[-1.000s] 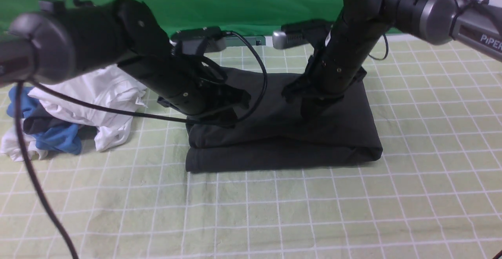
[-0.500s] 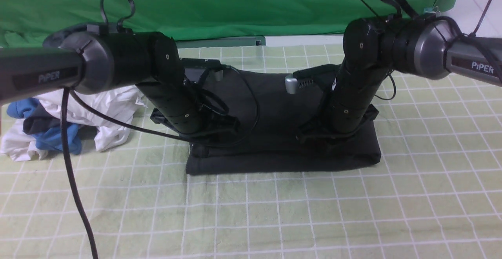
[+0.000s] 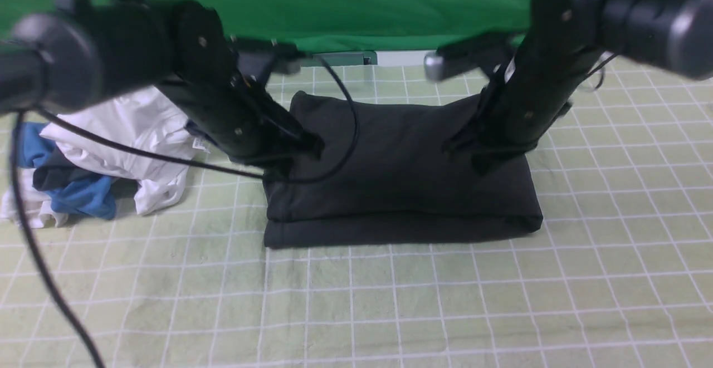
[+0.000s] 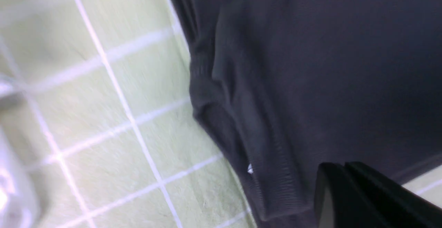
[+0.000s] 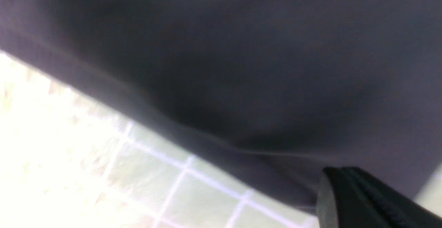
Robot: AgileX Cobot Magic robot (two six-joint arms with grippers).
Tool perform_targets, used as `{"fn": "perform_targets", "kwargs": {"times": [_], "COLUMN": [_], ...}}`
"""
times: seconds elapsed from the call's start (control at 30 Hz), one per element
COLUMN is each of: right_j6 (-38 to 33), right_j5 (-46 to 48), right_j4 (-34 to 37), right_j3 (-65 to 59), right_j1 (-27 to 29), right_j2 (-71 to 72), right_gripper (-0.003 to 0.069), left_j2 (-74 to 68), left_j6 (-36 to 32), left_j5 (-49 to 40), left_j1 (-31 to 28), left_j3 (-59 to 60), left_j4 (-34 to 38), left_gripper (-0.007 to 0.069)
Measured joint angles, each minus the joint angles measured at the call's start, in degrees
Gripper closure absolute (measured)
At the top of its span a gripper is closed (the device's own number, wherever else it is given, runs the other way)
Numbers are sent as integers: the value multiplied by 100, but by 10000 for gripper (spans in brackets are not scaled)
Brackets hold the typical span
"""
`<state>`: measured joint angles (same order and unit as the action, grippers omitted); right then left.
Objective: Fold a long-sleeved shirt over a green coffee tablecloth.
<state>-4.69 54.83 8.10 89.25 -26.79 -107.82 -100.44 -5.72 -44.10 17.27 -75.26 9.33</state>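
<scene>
Two black arms hover above the folded black cotton long-sleeved shirt (image 3: 401,178), which lies as a thick rectangle in the middle of the pale yellow-green tablecloth with a grid of thin white lines (image 3: 390,301). The left gripper (image 3: 289,159) is at the shirt's left edge and the right gripper (image 3: 490,159) at its right edge; both have their jaws closed, and neither pinches fabric. In the left wrist view the shirt's ribbed hem edge (image 4: 241,135) lies on the gridded cloth with the dark fingertips (image 4: 345,193) over it. The shirt's near edge is straight, with a wide stretch of bare cloth in front of it and more to its right. To its left, just apart, sits a crumpled heap of white garments (image 3: 133,134) and blue garments (image 3: 83,201). A plain bright green fabric backdrop (image 3: 334,6) hangs behind the far edge.
</scene>
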Motion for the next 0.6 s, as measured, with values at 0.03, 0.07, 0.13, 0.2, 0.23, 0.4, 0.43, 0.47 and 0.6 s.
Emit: {"fn": "perform_targets", "kwargs": {"times": [0.03, 0.07, 0.13, 0.2, 0.23, 0.4, 0.43, 0.47, 0.6], "right_j6": [7, 0, -28, -54, -122, -323, -336, -352, -464], "right_j5": [-24, -24, 36, 61, 89, 89, 45, -28, -696], "right_j4": [-36, -68, -109, -131, -152, -181, -181, -181, -187], "right_j3": [0, 0, 0, -6, -35, -357, -452, -571, -1445], "right_j1": [52, 123, 301, 404, 560, 953, 1011, 1041, 1125], "right_j2": [82, 181, 285, 340, 430, 1109, 1273, 1450, 2542], "right_gripper": [654, 654, 654, 654, 653, 654, 654, 654, 654], "left_j2": [110, 261, 475, 586, 694, 1363, 1498, 1674, 2517], "left_j6": [5, 5, 5, 35, 84, 352, 414, 472, 572], "left_j5": [22, 34, 15, -39, -125, -114, -58, 22, 416], "left_j1": [0, 0, 0, 0, 0, 0, 0, 0, 0], "left_j3": [0, 0, 0, 0, 7, 528, 730, 908, 1967], "left_j4": [-11, -16, -53, -73, -101, -184, -184, -184, -31], "left_gripper": [613, 613, 613, 613, 613, 613, 613, 613, 613]}}
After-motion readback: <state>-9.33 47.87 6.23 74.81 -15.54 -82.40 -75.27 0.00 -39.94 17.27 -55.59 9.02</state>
